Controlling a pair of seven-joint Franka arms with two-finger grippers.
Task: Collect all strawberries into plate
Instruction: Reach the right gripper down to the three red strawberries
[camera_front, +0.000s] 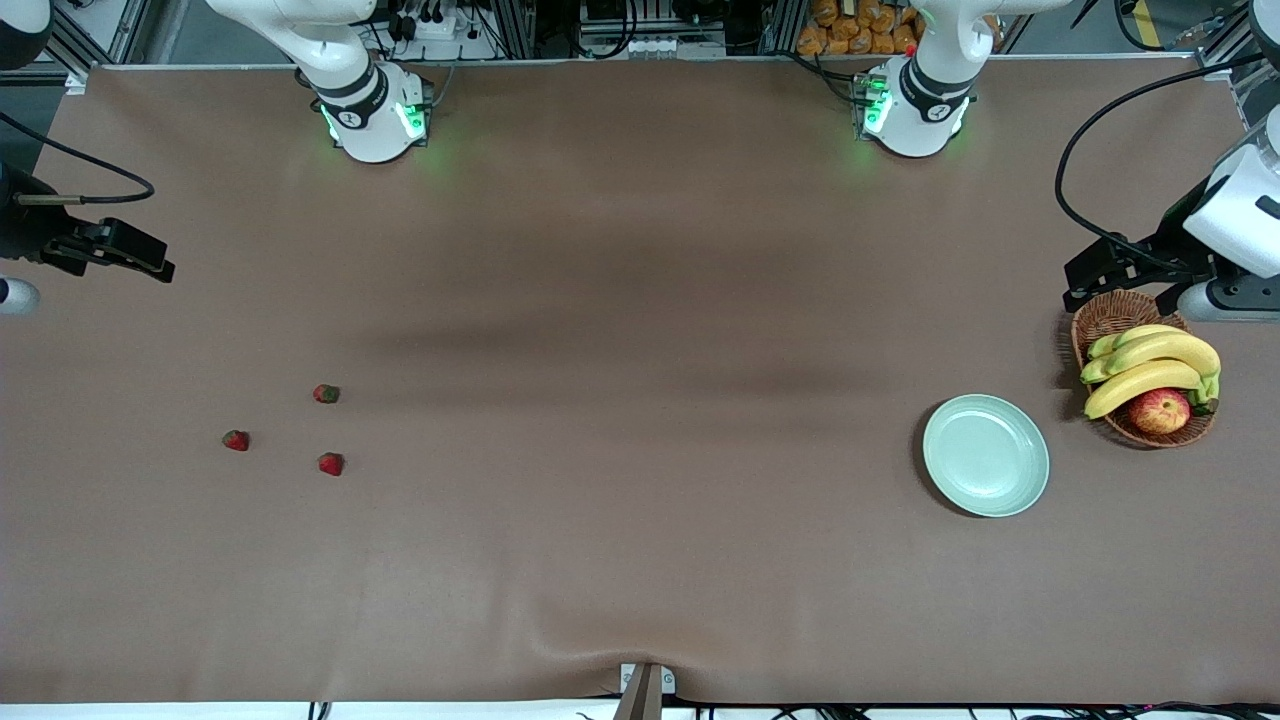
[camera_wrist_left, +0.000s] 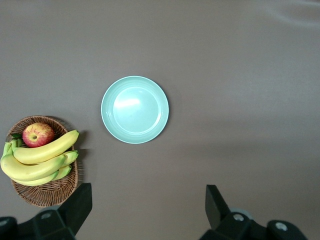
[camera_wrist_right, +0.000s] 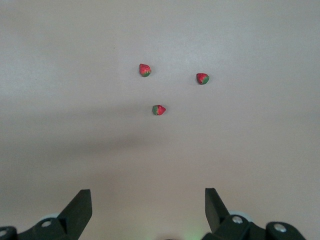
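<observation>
Three strawberries (camera_front: 326, 394) (camera_front: 236, 440) (camera_front: 331, 464) lie apart on the brown table toward the right arm's end; the right wrist view shows them too (camera_wrist_right: 145, 70) (camera_wrist_right: 202, 78) (camera_wrist_right: 159, 110). The pale green plate (camera_front: 985, 455) (camera_wrist_left: 135, 110) sits empty toward the left arm's end. My right gripper (camera_front: 150, 262) (camera_wrist_right: 148, 207) hangs open and empty over the table's edge at its own end, well clear of the berries. My left gripper (camera_front: 1085, 283) (camera_wrist_left: 148, 207) is open and empty, in the air over the table beside the basket.
A wicker basket (camera_front: 1105, 318) (camera_wrist_left: 45, 194) with bananas (camera_front: 1150, 365) and an apple (camera_front: 1160, 410) stands next to the plate, closer to the left arm's end of the table. Brown cloth covers the table between berries and plate.
</observation>
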